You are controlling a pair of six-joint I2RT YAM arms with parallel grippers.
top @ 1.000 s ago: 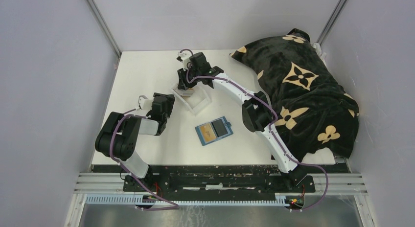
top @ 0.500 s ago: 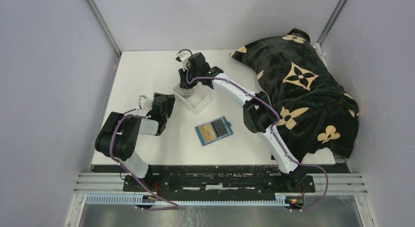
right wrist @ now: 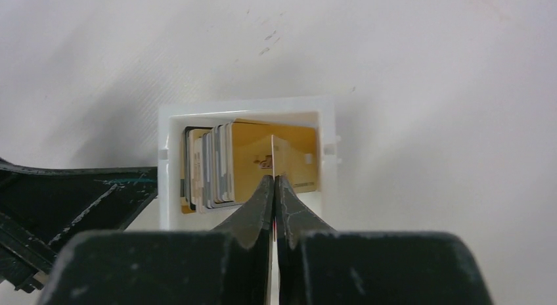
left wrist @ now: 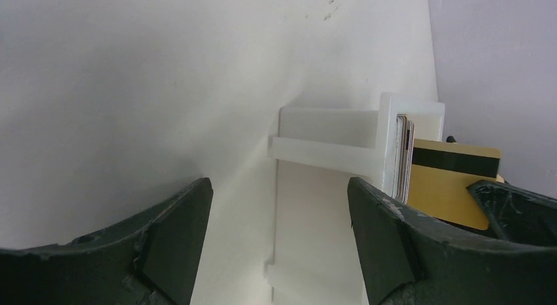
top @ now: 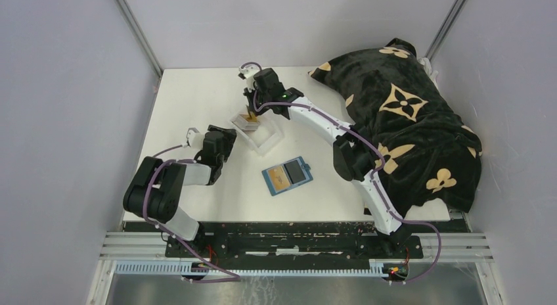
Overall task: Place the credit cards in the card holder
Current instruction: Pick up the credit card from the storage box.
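The card holder [top: 287, 175] is a teal wallet lying open on the table, with a tan card and a dark grey card on its faces. Several credit cards [right wrist: 210, 165] stand on edge in a white plastic tray [right wrist: 240, 108]; they also show in the left wrist view [left wrist: 404, 154]. My right gripper [right wrist: 273, 181] is shut on a gold card [left wrist: 453, 180], seen edge-on in the right wrist view [right wrist: 272, 154], over the tray [top: 263, 137]. My left gripper [left wrist: 277, 190] is open and empty, just left of the tray [left wrist: 328, 147].
A black blanket with tan flower patterns [top: 407, 114] covers the table's right side. Grey walls stand on the left, back and right.
My right gripper has risen a little from inside the tray with a gold card between its fingers. My left arm has shifted slightly.
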